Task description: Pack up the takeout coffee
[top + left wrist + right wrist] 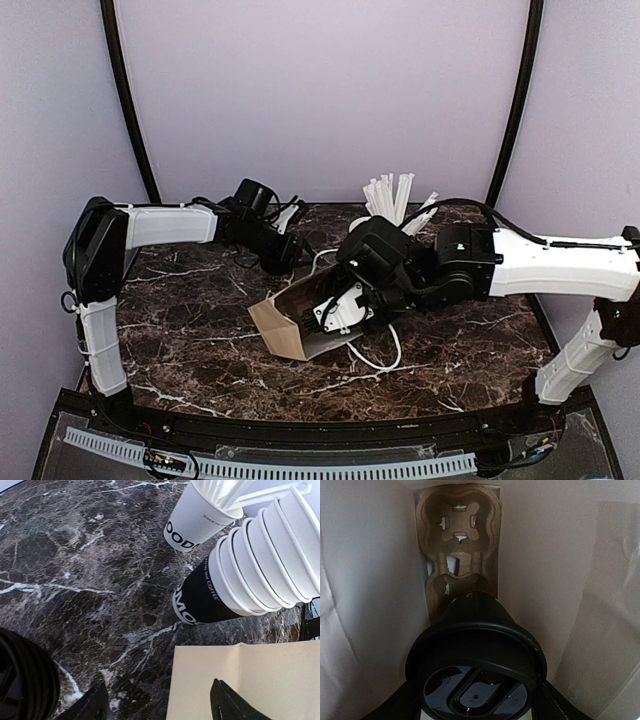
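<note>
Takeout coffee (476, 655): inside the paper bag (365, 580), lid facing the bag's mouth and base toward the bag's bottom, so it goes in base first.
Right end effector (476, 702): reaches in through the bag's mouth with its jaws set wide and closed on the coffee, one finger on each side of the cup.
Cup carrier (457, 545): pulp tray lying against the bag's bottom, sockets facing the mouth. Judged to be the seat for the cup.
Bag attitude: on its side on the desk (75, 580), mouth toward the right arm, which permits a near-level insertion.
Left end effector (160, 705): jaws apart, gripping nothing. One finger is over the bag's outer panel, the other over bare desk beside the bag. Judged positioned to steady the bag.
Spare cups (250, 575), straw cup (197, 520): beyond the bag, apart from it, not involved.
</note>
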Controlling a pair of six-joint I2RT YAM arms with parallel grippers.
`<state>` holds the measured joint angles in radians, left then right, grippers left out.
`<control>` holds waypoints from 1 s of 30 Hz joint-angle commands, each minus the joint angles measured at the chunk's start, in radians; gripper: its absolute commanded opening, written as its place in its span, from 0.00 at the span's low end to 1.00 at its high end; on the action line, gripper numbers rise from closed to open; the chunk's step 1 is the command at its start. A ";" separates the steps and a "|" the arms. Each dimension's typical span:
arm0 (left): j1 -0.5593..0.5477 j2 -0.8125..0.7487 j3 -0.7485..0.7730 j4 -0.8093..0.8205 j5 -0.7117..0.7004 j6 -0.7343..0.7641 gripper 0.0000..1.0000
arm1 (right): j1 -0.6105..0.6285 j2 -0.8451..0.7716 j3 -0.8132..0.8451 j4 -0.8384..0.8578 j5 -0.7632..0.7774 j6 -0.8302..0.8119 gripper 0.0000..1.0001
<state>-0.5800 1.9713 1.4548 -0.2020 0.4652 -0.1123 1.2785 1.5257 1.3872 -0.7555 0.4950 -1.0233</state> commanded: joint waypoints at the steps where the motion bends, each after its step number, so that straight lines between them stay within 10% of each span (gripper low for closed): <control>1: -0.024 0.017 -0.013 0.046 0.072 0.012 0.73 | -0.034 0.027 -0.002 0.093 -0.006 -0.037 0.00; 30: -0.024 0.028 -0.036 0.086 0.190 0.037 0.71 | -0.159 0.157 -0.015 0.181 -0.125 -0.082 0.00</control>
<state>-0.6041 2.0102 1.4353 -0.1299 0.6067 -0.0902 1.1381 1.6562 1.3766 -0.6319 0.3851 -1.0981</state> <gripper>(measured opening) 0.707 0.714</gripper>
